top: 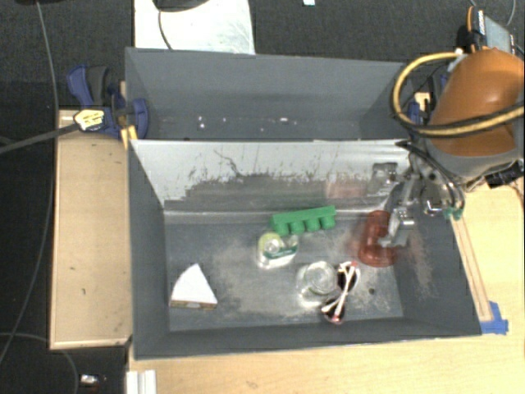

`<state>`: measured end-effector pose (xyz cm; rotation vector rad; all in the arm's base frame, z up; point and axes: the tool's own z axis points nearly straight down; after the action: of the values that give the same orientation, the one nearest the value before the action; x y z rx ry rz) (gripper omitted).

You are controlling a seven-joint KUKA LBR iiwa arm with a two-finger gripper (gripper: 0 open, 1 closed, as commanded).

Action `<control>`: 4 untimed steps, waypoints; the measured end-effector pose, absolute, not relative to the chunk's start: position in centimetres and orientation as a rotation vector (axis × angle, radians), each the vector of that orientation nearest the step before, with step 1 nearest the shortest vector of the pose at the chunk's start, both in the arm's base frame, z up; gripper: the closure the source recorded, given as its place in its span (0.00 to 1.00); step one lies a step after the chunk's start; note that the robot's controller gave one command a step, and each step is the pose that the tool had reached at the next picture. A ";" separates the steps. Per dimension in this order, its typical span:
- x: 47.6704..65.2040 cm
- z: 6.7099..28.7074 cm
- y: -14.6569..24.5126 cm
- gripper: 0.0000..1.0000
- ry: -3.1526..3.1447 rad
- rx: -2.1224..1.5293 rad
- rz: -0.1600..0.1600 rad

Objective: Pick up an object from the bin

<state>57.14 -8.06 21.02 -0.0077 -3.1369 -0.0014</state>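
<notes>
The striped red-white-black thing [338,292] sits forward-left of the end effector [396,224], but the dark red roundish piece [375,249] is right against its left side, slightly nearer us, and honestly can't tell if the end effector's open or clamped.

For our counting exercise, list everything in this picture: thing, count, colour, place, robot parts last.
bin: one, grey, centre.
ridged block: one, green, middle, near back wall.
roundish thing: one, pale green-white, before the block.
clear lump: one, transparent, front middle.
striped thing: one, red-white-black, right of clear lump.
wedge: one, white, front left.
dark red thing: one, dark red, right side.
pincer: one, silver, over the dark red thing.
arm cover: one, orange, upper right.
</notes>
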 end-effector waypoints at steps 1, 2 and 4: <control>57.3 21.5 -8.0 0.00 -3.145 -0.002 0.001; 57.6 8.3 -3.1 0.00 -3.150 0.052 0.001; 51.4 10.0 -8.8 0.00 -3.122 0.487 0.004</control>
<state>51.38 -8.77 9.99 0.4865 -3.1218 0.0040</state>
